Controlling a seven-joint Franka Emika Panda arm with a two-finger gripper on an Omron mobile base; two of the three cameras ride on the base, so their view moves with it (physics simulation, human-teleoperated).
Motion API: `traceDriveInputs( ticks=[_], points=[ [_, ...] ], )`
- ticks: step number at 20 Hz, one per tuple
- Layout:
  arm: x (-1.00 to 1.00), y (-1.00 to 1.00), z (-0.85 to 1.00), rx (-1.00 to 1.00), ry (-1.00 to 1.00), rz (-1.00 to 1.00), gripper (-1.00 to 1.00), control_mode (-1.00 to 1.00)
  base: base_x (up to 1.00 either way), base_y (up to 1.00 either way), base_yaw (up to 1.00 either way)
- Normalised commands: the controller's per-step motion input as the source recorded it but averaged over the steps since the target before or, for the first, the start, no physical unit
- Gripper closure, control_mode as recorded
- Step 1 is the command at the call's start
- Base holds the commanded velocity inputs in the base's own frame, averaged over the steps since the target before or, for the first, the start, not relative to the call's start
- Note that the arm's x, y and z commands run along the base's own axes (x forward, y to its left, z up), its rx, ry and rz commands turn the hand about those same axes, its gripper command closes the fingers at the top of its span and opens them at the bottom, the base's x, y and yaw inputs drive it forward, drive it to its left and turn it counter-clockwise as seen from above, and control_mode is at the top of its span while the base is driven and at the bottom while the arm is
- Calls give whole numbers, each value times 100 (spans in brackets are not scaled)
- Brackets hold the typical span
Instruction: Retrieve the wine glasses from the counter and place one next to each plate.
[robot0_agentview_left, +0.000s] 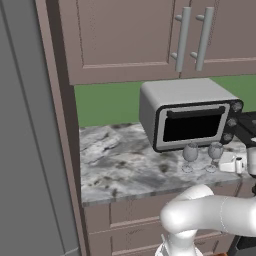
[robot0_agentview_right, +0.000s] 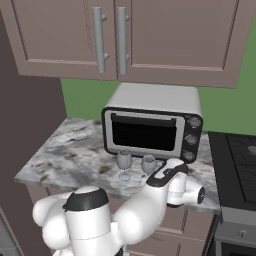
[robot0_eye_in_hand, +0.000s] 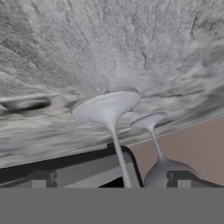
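I see the two wine glasses standing upright on the marbled tabletop, stems vertical, feet flat on the stone, just in front of the toaster oven. From my left base camera the left glass and the right glass stand side by side, near each other but apart; from the right base camera the left glass is in plain sight while the right glass is partly covered by the arm's forearm. The hand camera is rolled over, so the glasses appear inverted: the nearer glass shows its round foot and thin stem with its bowl cut off at the bottom, and the farther glass shows foot, stem and the lower part of its bowl. Two small dark finger tips rise at the bottom of that view, well spread, with the glasses showing between them, so the jaws stand wide open and hold nothing. From the base cameras I cannot make out the jaws themselves. The arm reaches forward over the cabinet front, its elbow low and its wrist brought in level with the glasses from their right side, the hand lying close beside the right glass. The small white shape just right of the glasses in the left base view is my own hand.
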Motion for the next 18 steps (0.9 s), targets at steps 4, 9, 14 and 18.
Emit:
traceDriveInputs(
  ticks=[4,9,14,18],
  points=[
    [18,0,-27,0,5,-1,-100,-100,0,0,0],
    [9,0,-15,0,2,-1,100,-100,0,0,0],
    [0,-1,4,7,0,0,100,-100,0,0,0],
    [-16,-2,37,13,-12,0,100,-100,0,0,0]
  ],
)
